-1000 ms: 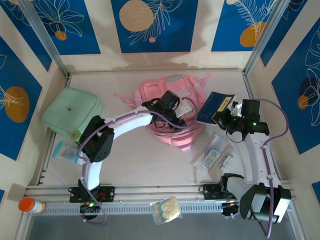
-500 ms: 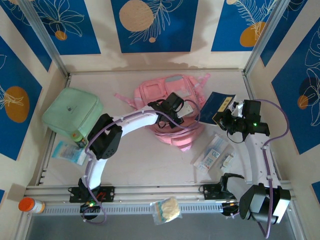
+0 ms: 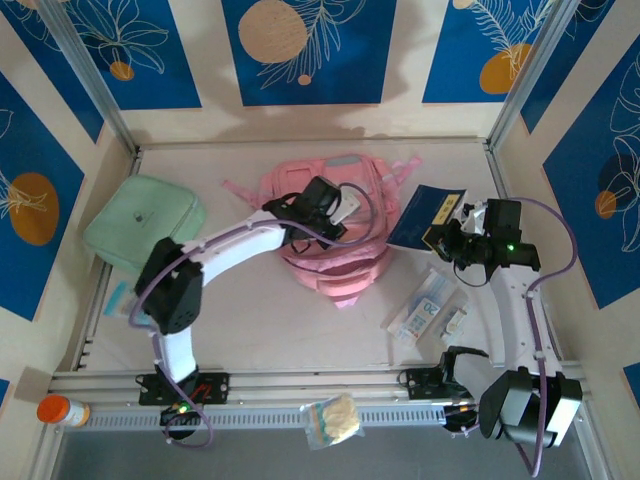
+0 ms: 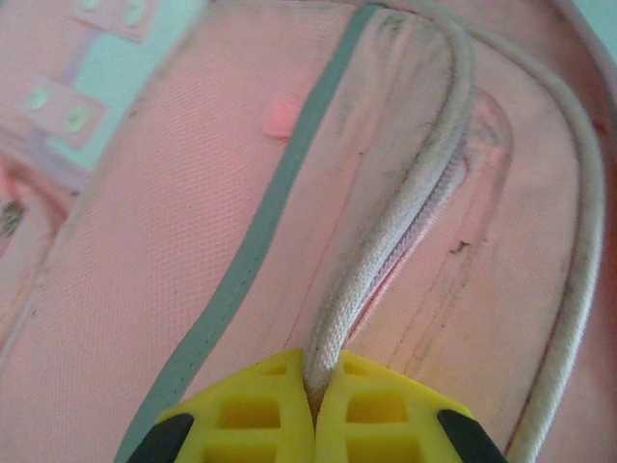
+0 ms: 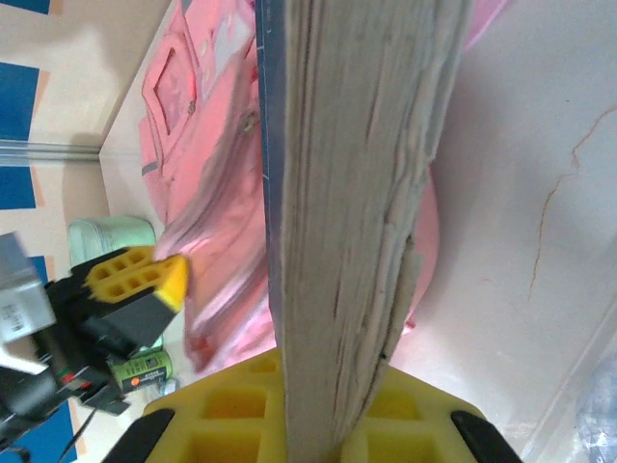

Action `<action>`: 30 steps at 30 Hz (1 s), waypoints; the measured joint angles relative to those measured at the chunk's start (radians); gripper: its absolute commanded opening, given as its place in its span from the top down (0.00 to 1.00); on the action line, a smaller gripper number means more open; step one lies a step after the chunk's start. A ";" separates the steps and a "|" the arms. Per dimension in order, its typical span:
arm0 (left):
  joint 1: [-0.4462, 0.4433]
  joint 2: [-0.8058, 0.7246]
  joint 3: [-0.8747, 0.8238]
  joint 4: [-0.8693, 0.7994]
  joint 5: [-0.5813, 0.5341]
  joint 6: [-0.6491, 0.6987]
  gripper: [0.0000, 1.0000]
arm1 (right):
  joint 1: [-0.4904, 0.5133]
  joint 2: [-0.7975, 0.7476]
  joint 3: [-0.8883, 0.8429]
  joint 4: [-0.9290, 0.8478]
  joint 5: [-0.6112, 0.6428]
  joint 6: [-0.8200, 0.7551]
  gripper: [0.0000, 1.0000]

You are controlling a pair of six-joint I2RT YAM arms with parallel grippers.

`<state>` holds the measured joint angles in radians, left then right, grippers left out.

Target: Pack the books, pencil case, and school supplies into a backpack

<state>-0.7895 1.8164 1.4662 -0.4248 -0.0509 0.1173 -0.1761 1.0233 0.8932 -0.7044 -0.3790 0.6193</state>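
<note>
1. Jaws of the left gripper (image 4: 313, 391) pinch only a thin corded seam (image 4: 390, 251) on the backpack (image 3: 335, 270) — it may slip free, and the fabric would likely drop.
2. Left jaws are fully closed on that seam, mid-table.
3. Right gripper (image 5: 318, 410) clamps the book (image 5: 357, 193) edge-on, just right of the backpack — jaws parted only by its thickness.

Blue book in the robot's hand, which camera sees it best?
Top external view: the navy book shows most of its cover there, pinched at a corner by the right gripper. The right wrist view catches it edge-on, pages close up.
</note>
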 measured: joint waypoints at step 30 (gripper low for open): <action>0.066 -0.230 0.076 -0.212 -0.073 -0.228 1.00 | 0.535 0.187 -0.098 0.216 -0.135 0.134 1.00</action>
<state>-0.7238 1.5867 1.5421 -0.6369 -0.1238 -0.1108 0.3588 1.2098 0.7948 -0.4881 -0.5144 0.7536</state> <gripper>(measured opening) 0.055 0.107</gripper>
